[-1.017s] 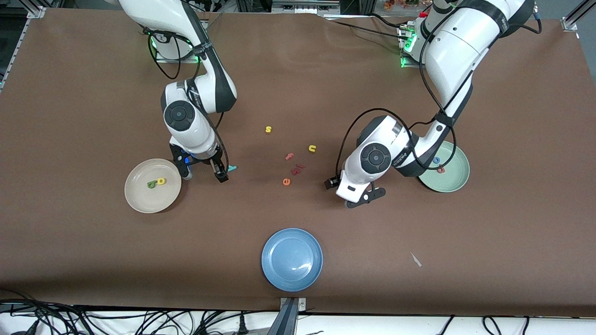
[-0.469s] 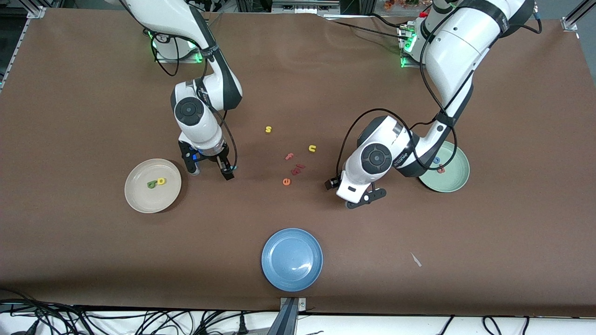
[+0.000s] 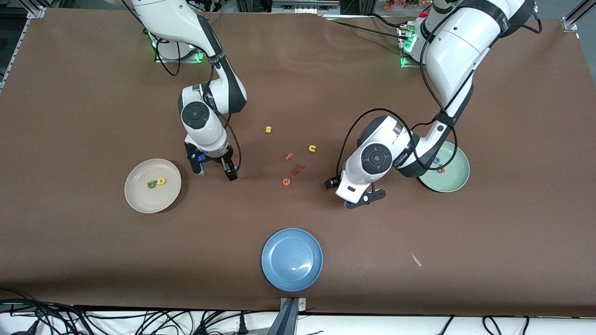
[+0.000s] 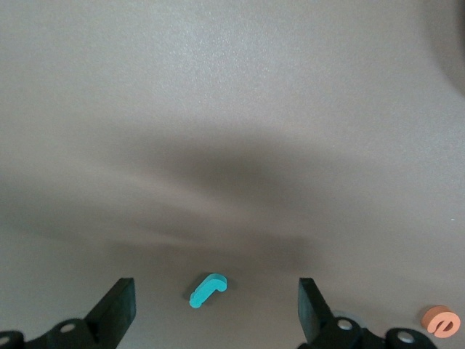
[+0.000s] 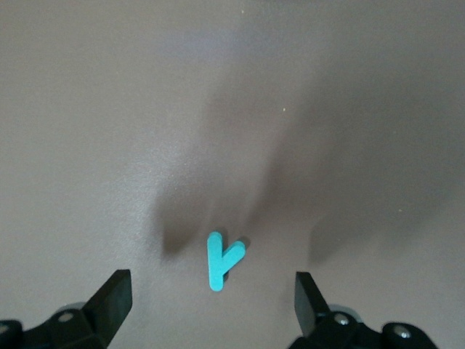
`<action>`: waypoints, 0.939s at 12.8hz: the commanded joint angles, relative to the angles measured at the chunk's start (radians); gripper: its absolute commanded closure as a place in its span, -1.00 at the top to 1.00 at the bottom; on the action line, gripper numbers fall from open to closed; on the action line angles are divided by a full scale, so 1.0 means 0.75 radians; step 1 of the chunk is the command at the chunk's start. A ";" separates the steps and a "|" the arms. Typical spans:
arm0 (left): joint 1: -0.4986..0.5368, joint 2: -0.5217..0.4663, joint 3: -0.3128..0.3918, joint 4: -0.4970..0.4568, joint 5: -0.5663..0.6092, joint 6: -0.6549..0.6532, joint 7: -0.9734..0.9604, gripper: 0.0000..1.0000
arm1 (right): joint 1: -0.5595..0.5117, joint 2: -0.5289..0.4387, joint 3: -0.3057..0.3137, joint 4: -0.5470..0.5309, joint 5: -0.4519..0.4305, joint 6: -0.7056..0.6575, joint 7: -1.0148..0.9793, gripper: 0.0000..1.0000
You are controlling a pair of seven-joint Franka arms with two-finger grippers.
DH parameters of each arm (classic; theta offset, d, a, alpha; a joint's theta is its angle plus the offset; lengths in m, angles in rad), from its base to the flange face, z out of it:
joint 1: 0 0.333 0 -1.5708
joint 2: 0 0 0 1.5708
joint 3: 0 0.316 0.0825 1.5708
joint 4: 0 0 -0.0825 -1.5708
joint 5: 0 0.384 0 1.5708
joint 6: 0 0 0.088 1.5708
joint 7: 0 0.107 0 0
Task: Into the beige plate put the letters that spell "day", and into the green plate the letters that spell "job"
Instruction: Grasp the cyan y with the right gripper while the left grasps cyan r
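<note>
Left gripper point(image 3: 359, 201): fingers spread, hovering over teal "j" point(image 4: 208, 289) — poised to pinch.
Right gripper point(image 3: 215, 172): spread over "y" point(image 5: 221, 260).
Beige plate point(image 3: 137, 197): nine o'clock — holds "d", "a".
Green plate point(image 3: 458, 184): three o'clock.

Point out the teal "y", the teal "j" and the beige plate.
teal "y" point(image 5: 221, 261): right wrist view, on its stem.
teal "j" point(image 4: 207, 289): left wrist view, on its shaft.
beige plate point(image 3: 139, 197): front view, on its bare floor.
</note>
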 commanded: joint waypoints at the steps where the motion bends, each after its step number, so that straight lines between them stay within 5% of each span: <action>1: -0.013 0.006 0.007 0.029 0.034 -0.030 0.016 0.97 | -0.004 0.023 0.006 0.002 0.028 0.029 0.002 0.99; 7: -0.015 0.008 0.007 0.029 0.038 -0.030 0.018 0.96 | -0.004 0.072 0.024 0.018 0.078 0.066 -0.010 0.88; 12: -0.023 0.008 0.007 0.029 0.042 -0.045 0.018 0.89 | -0.004 0.083 0.030 0.020 0.080 0.068 -0.016 0.30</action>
